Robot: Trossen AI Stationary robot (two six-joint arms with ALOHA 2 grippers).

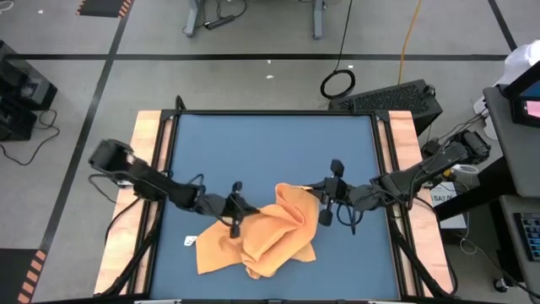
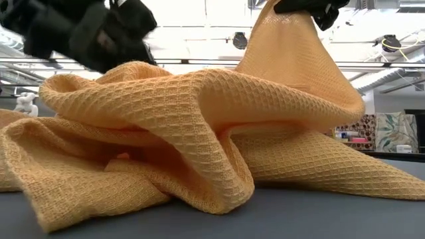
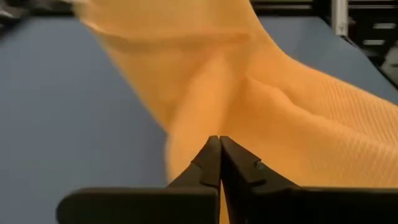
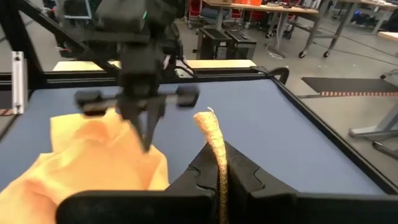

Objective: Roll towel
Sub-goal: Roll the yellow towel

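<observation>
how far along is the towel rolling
Early. Nothing is rolled: the towel lies crumpled on the blue table. In hand: the right gripper is shut on one towel edge, lifting it; the left gripper is shut just above the cloth. Flattening and all the rolling remain.

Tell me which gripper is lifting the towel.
The right gripper: it is shut on a raised corner of the towel. The left gripper is shut with nothing between its fingers.

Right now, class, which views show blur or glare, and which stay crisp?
Left wrist view: the towel is smeared and soft at its far part, while the left gripper is sharp. Low view: bright ceiling lights wash out the background, and the weave up close is crisp. Right wrist view: the right gripper is clear. High view: even light throughout.
</observation>
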